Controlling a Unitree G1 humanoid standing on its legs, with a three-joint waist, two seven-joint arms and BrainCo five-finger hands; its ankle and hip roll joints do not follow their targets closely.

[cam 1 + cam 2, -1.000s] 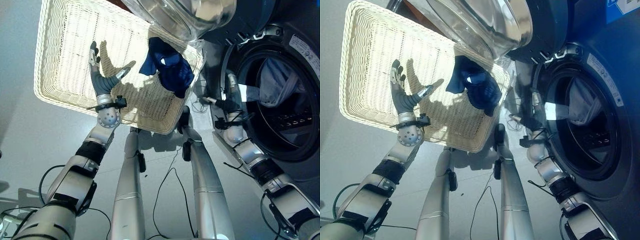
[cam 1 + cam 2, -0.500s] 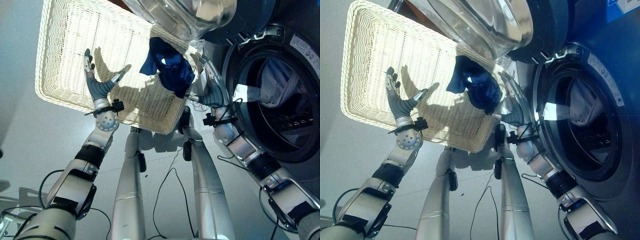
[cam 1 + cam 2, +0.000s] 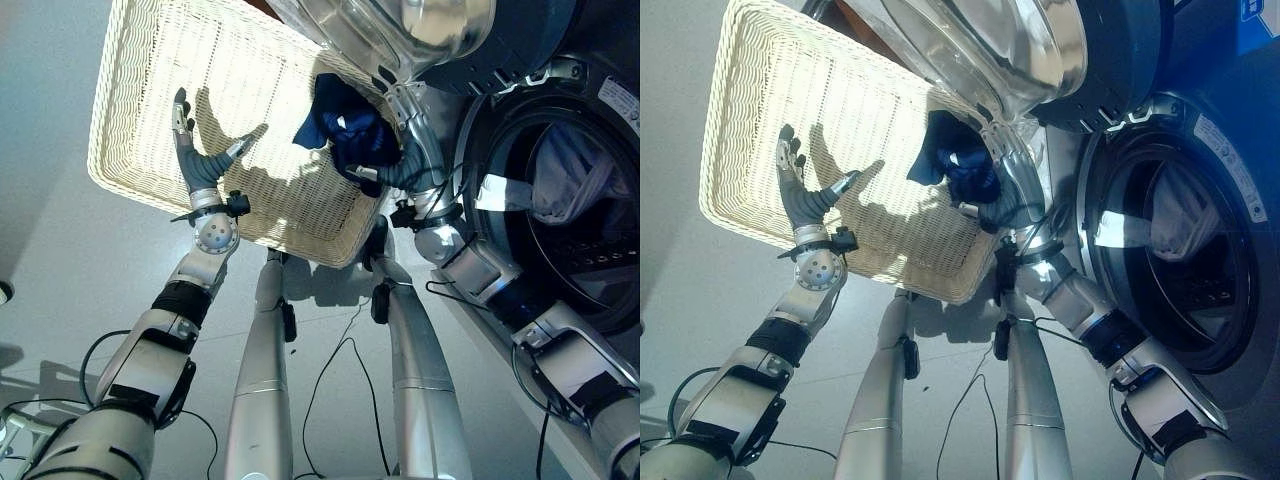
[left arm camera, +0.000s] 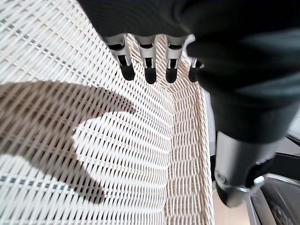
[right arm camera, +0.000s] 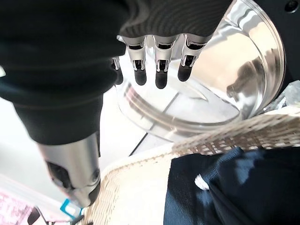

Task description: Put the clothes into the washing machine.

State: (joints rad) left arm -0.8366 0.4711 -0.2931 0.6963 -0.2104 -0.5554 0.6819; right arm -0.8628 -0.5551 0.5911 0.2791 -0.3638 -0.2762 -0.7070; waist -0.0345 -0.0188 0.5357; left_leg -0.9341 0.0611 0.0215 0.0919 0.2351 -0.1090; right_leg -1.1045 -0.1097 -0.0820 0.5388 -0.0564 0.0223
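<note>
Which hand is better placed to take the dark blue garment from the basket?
The right hand: it is open beside the dark blue garment near the basket edge. The left hand is open over bare wicker, farther away.

Garment (image 3: 350,130) in basket (image 3: 160,110), left of washing machine (image 3: 560,200)

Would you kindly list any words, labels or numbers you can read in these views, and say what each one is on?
No text can be read here.
White label strip on the washing machine by the door opening: print too small to read.
Blue sticker at the machine's top corner: mostly cut off, unreadable.
White tag on the dark blue garment in the wicker basket: no print can be made out.
</note>
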